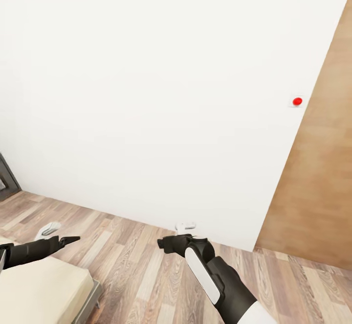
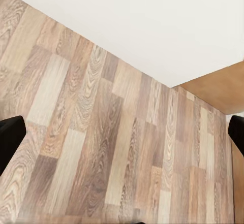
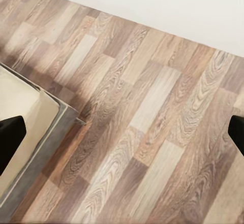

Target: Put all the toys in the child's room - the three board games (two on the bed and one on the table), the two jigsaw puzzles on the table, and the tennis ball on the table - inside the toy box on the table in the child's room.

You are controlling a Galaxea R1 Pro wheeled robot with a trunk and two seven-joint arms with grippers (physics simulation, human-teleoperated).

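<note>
A corner of the bed [image 1: 44,285], with its beige mattress and grey frame, lies at the lower left of the head view, and the bed [image 3: 23,115] also appears in the right wrist view. My left gripper [image 1: 66,240] hovers over that corner, open, holding nothing [image 2: 122,137]. My right gripper [image 1: 166,243] hangs above bare wood floor [image 1: 142,265] beside the bed, also open and empty [image 3: 122,135]. The board games, jigsaw puzzles, tennis ball, toy box and table are out of view.
A plain white wall [image 1: 161,94] stands close ahead, carrying a small red dot [image 1: 297,101]. A brown wooden panel [image 1: 322,167] rises at the right. A dark grey object [image 1: 7,179] pokes in at the left edge.
</note>
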